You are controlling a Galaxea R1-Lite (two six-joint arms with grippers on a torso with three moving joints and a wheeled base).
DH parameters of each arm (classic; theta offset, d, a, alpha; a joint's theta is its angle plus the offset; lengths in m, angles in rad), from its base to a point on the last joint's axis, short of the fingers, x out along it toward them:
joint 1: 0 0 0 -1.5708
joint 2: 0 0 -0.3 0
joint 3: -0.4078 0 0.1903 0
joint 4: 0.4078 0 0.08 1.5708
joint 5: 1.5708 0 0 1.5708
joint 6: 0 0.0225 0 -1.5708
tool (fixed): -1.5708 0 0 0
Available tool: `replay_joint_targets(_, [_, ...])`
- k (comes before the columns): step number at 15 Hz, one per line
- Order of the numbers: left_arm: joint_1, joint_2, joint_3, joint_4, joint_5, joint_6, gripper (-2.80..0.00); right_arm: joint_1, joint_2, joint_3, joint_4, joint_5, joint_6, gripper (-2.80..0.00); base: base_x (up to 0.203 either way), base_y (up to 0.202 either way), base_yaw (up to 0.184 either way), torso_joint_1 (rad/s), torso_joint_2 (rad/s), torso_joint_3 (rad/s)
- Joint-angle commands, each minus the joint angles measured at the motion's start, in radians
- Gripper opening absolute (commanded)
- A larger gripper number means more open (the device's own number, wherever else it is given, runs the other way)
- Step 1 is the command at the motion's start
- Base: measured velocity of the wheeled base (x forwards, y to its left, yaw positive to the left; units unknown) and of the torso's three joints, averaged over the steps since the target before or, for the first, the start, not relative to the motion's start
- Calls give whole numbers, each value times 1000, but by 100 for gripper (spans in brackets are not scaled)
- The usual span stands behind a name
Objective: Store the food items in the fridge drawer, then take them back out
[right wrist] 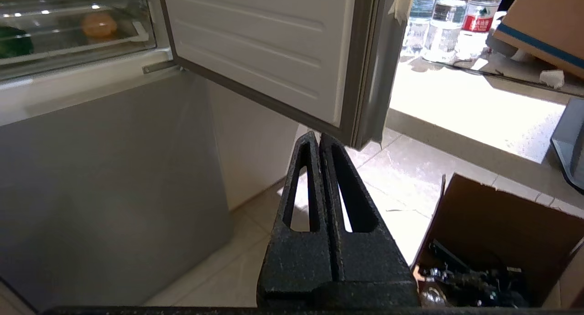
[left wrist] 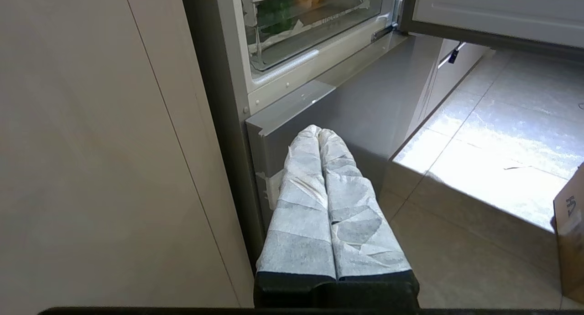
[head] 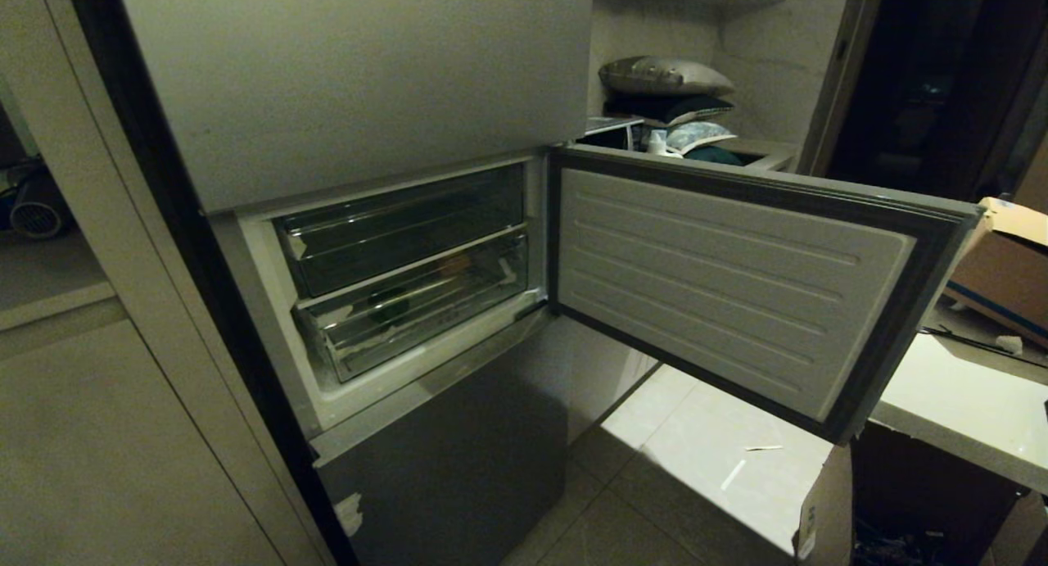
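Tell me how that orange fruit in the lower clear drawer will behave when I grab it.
The orange fruit looks round, so it will probably roll along the ribbed floor of the fridge drawer if nudged. It looks firm, likely holding shape under a gentle grip. Its smooth curve may slip from narrow fingertips.

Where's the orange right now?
In the right wrist view, the orange lies inside the lower clear fridge drawer, right of a dark green item, near the open door's hinge.

Right gripper parked low before the open fridge

The right gripper (right wrist: 319, 139), black fingers pressed together and empty, points toward the open door's (right wrist: 269, 46) lower corner. Beyond, the clear fridge drawer (right wrist: 68, 32) holds an orange (right wrist: 98, 25) and a green item (right wrist: 13, 41). A cardboard box (right wrist: 497, 233) stands nearby; water bottles (right wrist: 445, 18) line the counter (right wrist: 474, 105).
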Motion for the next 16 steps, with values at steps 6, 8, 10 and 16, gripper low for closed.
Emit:
replay_joint_targets(6, [0,1,0,1,0,0,-280,0,1,25,-1,-2,2,-280,2,-7,113,-1,3,4])
replay_joint_targets(8, [0,1,0,1,0,0,-280,0,1,25,-1,-2,2,-280,0,-7,175,0,8,2])
replay_joint_targets(10, [0,1,0,1,0,0,-280,0,1,25,-1,-2,2,-280,2,-6,177,1,3,2])
replay_joint_targets(16, [0,1,0,1,0,0,-280,0,1,25,-1,-2,0,-280,2,-8,174,3,1,2])
